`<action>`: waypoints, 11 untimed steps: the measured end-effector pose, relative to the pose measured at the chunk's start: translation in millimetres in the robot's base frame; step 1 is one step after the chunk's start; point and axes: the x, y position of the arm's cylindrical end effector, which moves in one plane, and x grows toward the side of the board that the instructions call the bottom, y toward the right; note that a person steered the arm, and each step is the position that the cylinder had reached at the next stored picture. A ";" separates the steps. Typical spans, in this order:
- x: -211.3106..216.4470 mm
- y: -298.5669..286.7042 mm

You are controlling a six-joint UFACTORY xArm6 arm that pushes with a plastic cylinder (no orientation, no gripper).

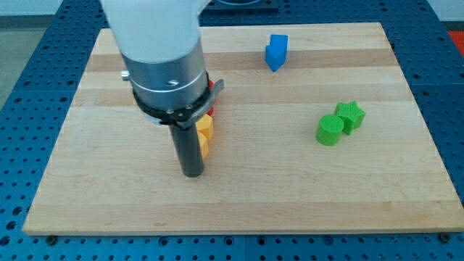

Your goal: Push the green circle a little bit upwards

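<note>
the green circle (330, 130) sits on the view's right half of the worktop (290, 196), a little below the middle, touching or just beside a green star (351, 115) that lies up and to its right. my tool is only a plain rod, so it has nothing to open or close and it holds nothing; my tip (192, 172) rests on the wood at the view's left-centre, well apart from the green circle. right beside the rod, on its right, is a yellow block (205, 133), partly hidden, with a sliver of a red block (212, 87) showing higher up behind the arm's collar; their shapes i cannot make out. a blue block (276, 51) stands near the view's top, right of centre.

as i judge it, the push itself has not begun. what is left is all of it: bring my tip across to just below the green circle, then nudge it a short way towards the view's top. the star sits close on the upper right, so a push that drifts rightwards could carry it along too.
</note>
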 end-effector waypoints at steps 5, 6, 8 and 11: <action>-21.5 218.6; -32.8 223.8; -40.4 213.5; -52.8 213.5</action>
